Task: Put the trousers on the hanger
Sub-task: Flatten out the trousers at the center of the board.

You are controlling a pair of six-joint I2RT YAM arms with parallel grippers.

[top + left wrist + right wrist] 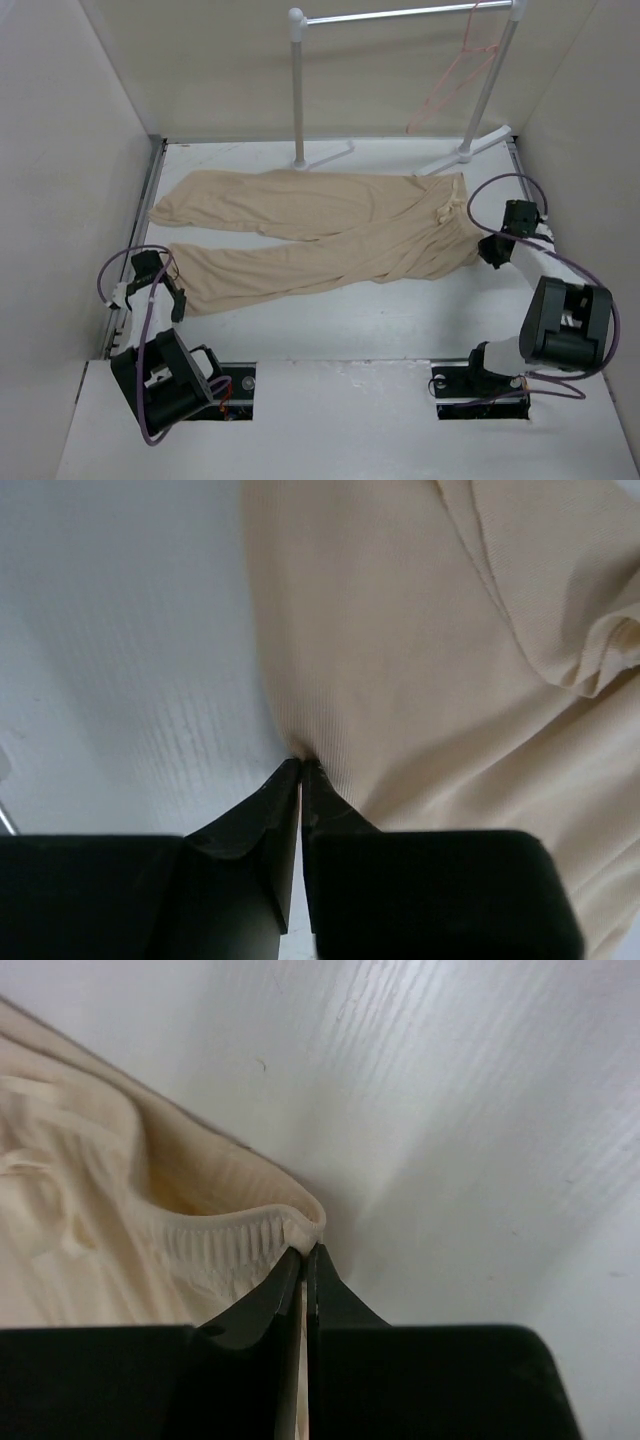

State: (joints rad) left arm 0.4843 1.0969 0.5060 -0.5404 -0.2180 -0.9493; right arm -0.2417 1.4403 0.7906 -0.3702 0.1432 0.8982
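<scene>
Both clenched, your left claw (302,765) grips a leg end and your right claw (305,1252) the waistband of the thin, limp beige fabric trousers (320,235); expect sagging.

No writing, label, brand mark, number or sign can be read in the overhead view. The two wrist views show no legible lettering or figures either.

Seemingly a lab: white walls (60,150) enclosing a table (380,310).
</scene>
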